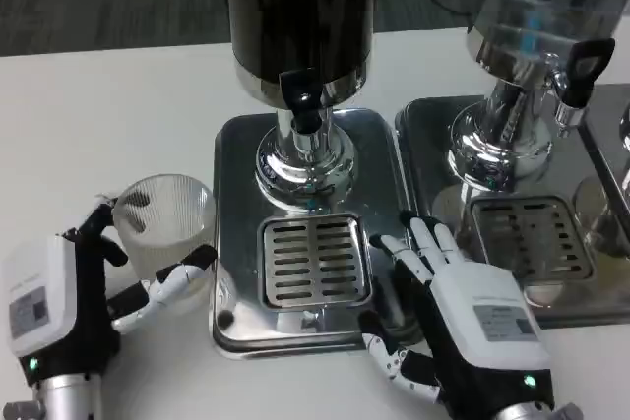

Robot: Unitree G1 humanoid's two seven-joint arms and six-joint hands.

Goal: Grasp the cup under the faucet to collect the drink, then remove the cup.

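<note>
L hand (pixel 59 307) grasps clear ribbed plastic cup (pixel 162 223) near white table's (pixel 108 105) front-left edge. R hand (pixel 463 317) released, fingers spread, seemingly resting on shiny steel drip tray (pixel 236 145).

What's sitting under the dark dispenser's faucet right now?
Only the slotted drip grate on the steel tray; no cup. The cup stands left of the tray, in the left hand.

A second silver dispenser (pixel 532 56) with a black tap handle (pixel 589 64) stands at two o'clock on its own steel tray (pixel 418 145). A slotted drip grate (pixel 532 238) lies at four o'clock on that tray.
</note>
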